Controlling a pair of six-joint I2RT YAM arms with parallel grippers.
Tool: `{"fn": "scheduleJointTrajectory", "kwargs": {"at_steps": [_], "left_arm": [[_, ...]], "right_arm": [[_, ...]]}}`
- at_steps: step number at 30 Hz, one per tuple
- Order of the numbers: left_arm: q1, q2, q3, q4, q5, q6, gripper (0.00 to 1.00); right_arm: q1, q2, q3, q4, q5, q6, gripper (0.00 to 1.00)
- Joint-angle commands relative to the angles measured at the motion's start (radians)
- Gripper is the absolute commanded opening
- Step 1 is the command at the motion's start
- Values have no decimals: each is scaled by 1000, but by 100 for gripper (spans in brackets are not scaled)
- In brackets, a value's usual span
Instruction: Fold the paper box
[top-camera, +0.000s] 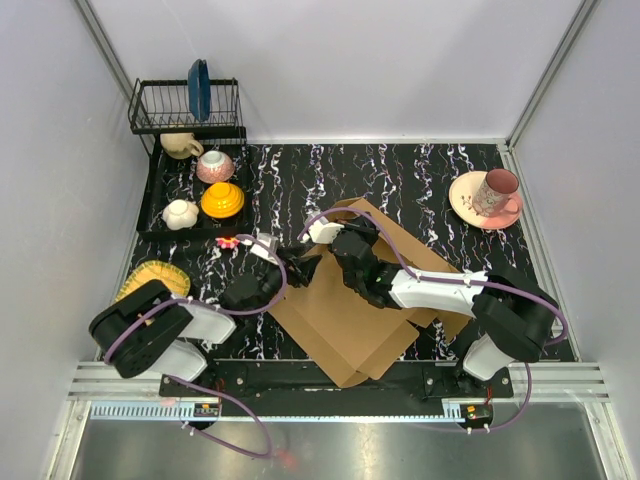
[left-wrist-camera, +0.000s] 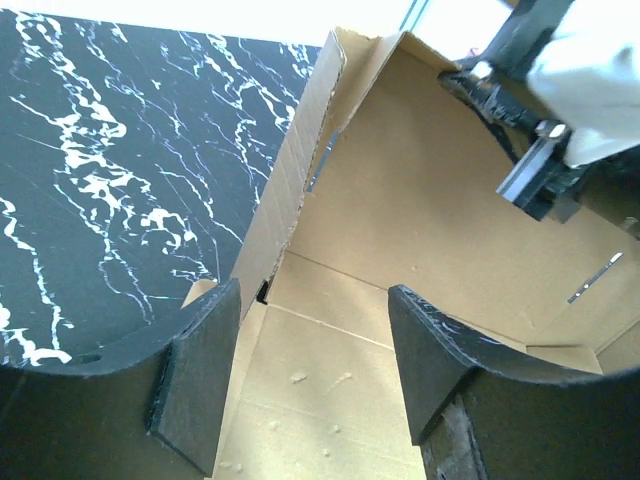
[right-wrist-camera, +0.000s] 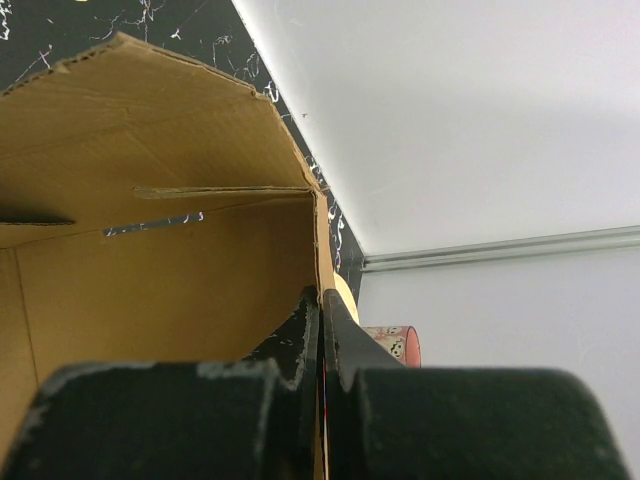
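Observation:
The paper box is an open brown cardboard box standing in the middle of the black marble table, with some flaps raised. My right gripper reaches in from the right and is shut on the thin edge of an upright flap; its fingertips pinch the cardboard. My left gripper hovers at the box's left side. Its fingers stand open over a flat creased panel, holding nothing. A raised side flap stands just beyond the left finger.
A dish rack with a blue plate stands at the back left, with cups and an orange bowl on the tray before it. A pink cup on a saucer sits at the back right. A yellow woven plate lies by the left arm.

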Motion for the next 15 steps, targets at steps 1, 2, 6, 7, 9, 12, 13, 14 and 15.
{"fn": "scheduleJointTrajectory", "kwargs": {"at_steps": [1,2,6,7,9,12,13,14,15], "left_arm": [[18,-103,-63,366,-46,31,64],[19,-120,-67,363,-69,39,64],[93,-71,-25,356,-122,6,64],[108,-25,14,354,-116,5,64],[140,24,73,354,-105,2,63],[173,119,158,354,-64,-7,63],[179,162,176,360,-48,-18,63],[187,182,193,365,-28,-30,63],[188,196,219,366,1,-48,63]], "right_arm": [[17,-1,-4,-32,-58,77,0],[18,-1,-5,-32,-58,80,0],[18,1,-8,-30,-60,87,0],[20,-1,-10,-30,-61,87,0],[21,-1,-10,-32,-63,90,0],[26,-4,-13,-36,-64,91,0],[24,-3,-11,-38,-64,91,0],[24,-4,-16,-38,-64,93,0],[24,-7,-18,-38,-64,96,0]]}}
